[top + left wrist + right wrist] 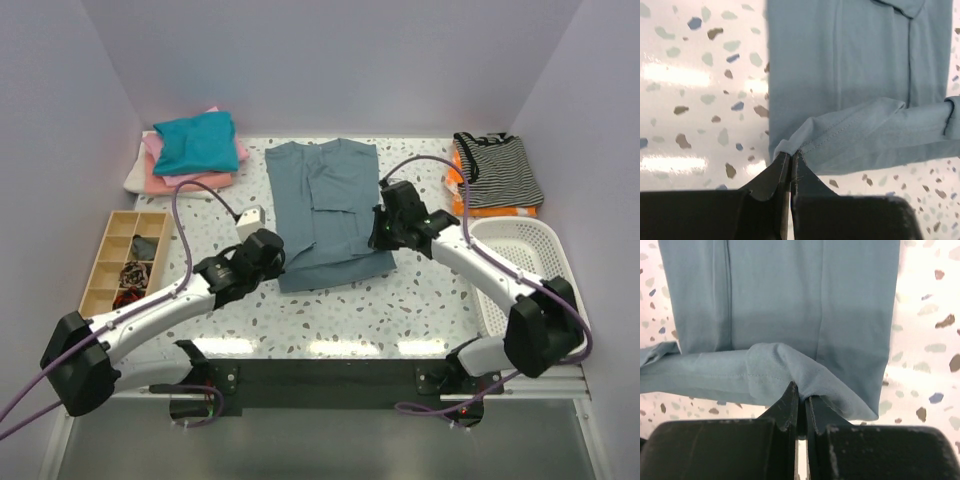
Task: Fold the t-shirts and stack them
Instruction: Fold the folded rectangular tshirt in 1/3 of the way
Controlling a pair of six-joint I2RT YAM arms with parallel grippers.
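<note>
Now the left end effector (791, 155) and right end effector (801, 391) each pinch the blue shirt (325, 200) by its hem (thinly); uneven pulling could free it.

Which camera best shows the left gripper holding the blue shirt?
The left wrist view: the left gripper is shut on the blue shirt at its hem corner. The top view shows only the arm over that corner; the right wrist view shows the right gripper pinching instead.

The slate-blue t-shirt (325, 205) lies mid-desk, sides folded in, near hem raised; the teal-topped folded stack (195, 143) sits at ten o'clock.
</note>
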